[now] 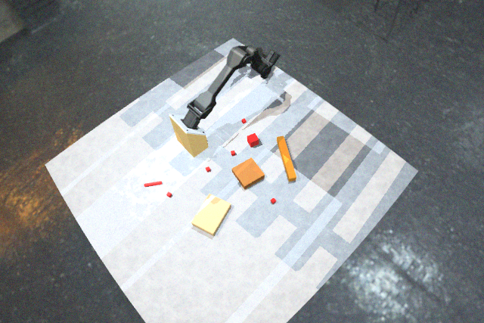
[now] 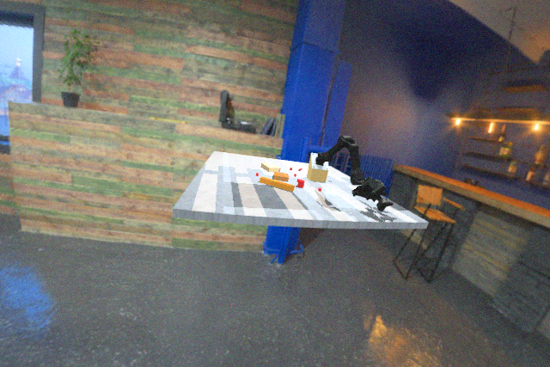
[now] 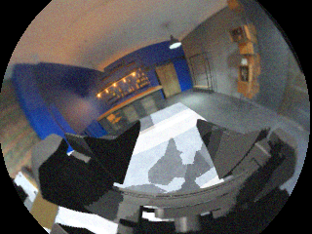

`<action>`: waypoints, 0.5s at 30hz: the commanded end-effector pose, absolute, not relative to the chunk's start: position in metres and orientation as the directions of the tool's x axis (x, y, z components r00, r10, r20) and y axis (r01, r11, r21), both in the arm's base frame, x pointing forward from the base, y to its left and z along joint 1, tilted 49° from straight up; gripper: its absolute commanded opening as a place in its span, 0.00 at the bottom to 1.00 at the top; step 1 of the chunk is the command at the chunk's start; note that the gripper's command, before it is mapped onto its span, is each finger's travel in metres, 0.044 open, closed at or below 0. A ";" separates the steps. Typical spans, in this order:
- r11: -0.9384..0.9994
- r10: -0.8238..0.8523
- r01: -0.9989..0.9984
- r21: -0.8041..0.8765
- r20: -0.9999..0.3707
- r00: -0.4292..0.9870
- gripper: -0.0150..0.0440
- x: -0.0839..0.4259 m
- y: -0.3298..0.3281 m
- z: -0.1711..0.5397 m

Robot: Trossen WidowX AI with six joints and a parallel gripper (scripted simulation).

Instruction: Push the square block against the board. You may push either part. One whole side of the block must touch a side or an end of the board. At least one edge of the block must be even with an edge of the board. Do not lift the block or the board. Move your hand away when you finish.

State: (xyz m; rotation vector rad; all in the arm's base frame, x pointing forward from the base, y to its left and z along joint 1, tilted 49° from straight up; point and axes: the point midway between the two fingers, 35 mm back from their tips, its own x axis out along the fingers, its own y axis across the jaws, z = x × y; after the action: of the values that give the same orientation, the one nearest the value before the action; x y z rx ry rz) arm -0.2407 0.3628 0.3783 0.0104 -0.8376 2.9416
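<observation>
Gripper [image 1: 190, 140] hangs near the desk's middle, toward the left edge in the top view; its fingers are in plain sight in the wrist view, and the jaws stand wide apart and hold nothing.

Orange square block [image 1: 247, 172] lies flat just right of desk centre, rotated diamond-wise. Orange board [image 1: 286, 157], long and thin, lies beside it toward the right edge, near but not touching, running roughly near-to-far. Their sides are not parallel.

Pale yellow slab [image 1: 211, 213] sits nearer the front edge. Red cube [image 1: 252, 139] sits behind the block; small red bits are scattered about.

Risks, as I judge them:
- off-centre push spins the block, so a corner meets the board instead of a full side
- contact skids the light board away
- red cube wedges between them
- edges end up uneven
</observation>
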 end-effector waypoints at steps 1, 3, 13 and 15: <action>-0.847 0.078 -0.082 -0.526 0.029 -0.997 0.89 -0.241 0.363 0.378; -0.847 0.081 -0.084 -0.525 0.029 -0.996 0.80 -0.240 0.363 0.378; -0.832 0.328 -0.291 -0.473 0.003 -0.945 0.35 -0.170 0.401 0.369; -0.820 0.388 -0.342 -0.460 -0.006 -0.922 0.26 -0.151 0.408 0.366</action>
State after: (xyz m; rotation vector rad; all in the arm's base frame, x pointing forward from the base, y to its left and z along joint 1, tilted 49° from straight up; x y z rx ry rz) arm -0.1829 0.3974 0.3686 -0.0928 -0.6993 2.7705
